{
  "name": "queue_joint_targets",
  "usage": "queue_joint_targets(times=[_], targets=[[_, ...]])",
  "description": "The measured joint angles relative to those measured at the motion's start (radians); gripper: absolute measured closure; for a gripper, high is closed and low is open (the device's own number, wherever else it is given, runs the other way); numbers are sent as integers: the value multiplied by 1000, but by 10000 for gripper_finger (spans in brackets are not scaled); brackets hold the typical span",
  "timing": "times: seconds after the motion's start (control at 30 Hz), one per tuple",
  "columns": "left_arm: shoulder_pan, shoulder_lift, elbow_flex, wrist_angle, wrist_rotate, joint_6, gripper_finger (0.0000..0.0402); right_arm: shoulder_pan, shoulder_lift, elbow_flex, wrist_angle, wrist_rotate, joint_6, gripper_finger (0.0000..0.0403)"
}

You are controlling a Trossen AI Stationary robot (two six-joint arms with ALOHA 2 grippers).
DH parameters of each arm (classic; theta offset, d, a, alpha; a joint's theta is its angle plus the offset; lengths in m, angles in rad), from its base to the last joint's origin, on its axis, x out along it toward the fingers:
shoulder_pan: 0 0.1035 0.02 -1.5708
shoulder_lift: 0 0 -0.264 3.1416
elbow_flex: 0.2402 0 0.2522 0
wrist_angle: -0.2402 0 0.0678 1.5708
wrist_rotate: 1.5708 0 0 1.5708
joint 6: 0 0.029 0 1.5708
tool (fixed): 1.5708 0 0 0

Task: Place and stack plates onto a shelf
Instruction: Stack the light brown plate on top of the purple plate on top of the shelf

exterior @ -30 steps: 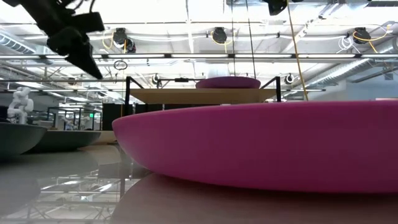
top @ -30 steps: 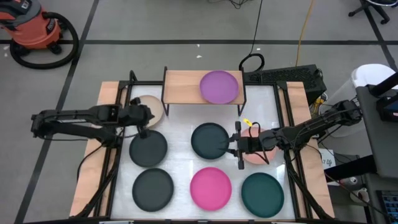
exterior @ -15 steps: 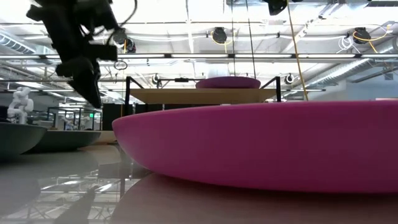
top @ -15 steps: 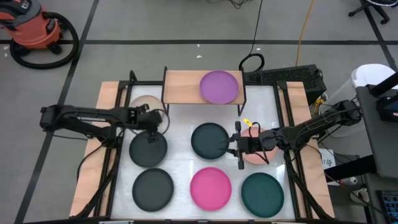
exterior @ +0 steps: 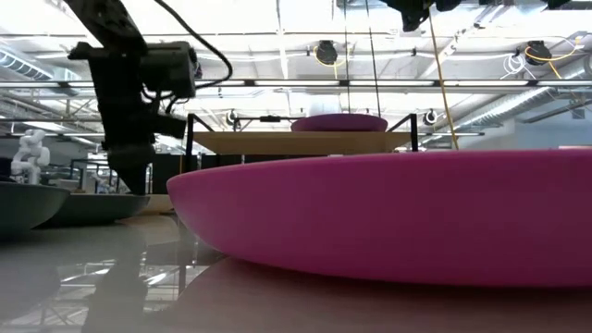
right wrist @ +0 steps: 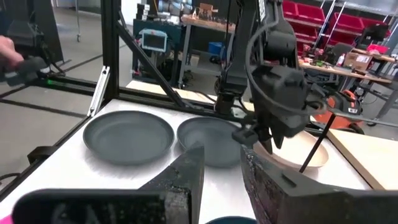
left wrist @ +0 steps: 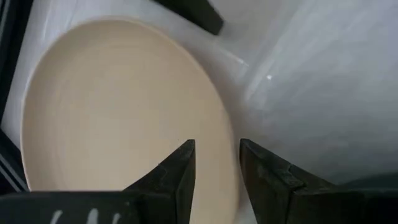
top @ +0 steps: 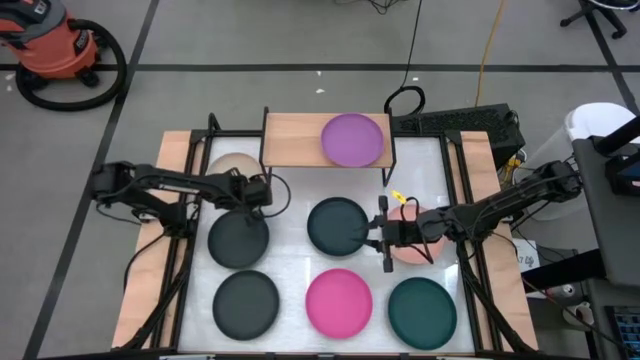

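The left hand (top: 262, 190) hangs low over the table (top: 290, 250), at the right edge of the beige plate (top: 232, 170), which lies beside the shelf's left legs. In the left wrist view its two fingers (left wrist: 180, 174) stand a little apart with the beige plate's (left wrist: 118, 112) rim running between them — released, not clamped on it. In the low view the same hand (exterior: 134, 171) points down, to the left of the shelf (exterior: 301, 141). The shelf (top: 325, 140) stands at the far middle of the table, and the purple plate (top: 353, 139) rests on the right half of its wooden top, alone there. The right hand (top: 384, 235) sits at the right edge of the dark plate (top: 338, 225) in the table's middle, above the salmon-pink plate (top: 415, 236), which the arm partly covers. In its own wrist view the right hand's fingers (right wrist: 186, 177) are parted with nothing between them — released too. Two more dark plates lie on the left side, one (top: 238, 239) just below the left hand and one (top: 246, 304) at the near edge. The hot pink plate (top: 338, 301) and the dark teal plate (top: 422, 312) lie along the near edge as well, and the hot pink plate (exterior: 388, 213) spans the lower right of the low view.
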Motion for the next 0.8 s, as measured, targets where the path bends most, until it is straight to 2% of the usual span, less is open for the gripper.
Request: queue_joint_targets(times=[0.3, 0.4, 0.57, 0.8], targets=[[75, 76, 0, 47, 0, 46, 272, 0, 0, -29, 54, 0, 8, 316], [104, 88, -1, 45, 0, 61, 298, 0, 0, -29, 58, 0, 9, 316], [141, 93, -1, 28, -1, 93, 380, 0, 0, -29, 68, 0, 9, 316], [131, 1, 39, -104, -4, 78, 391, 0, 0, -29, 73, 0, 8, 316]])
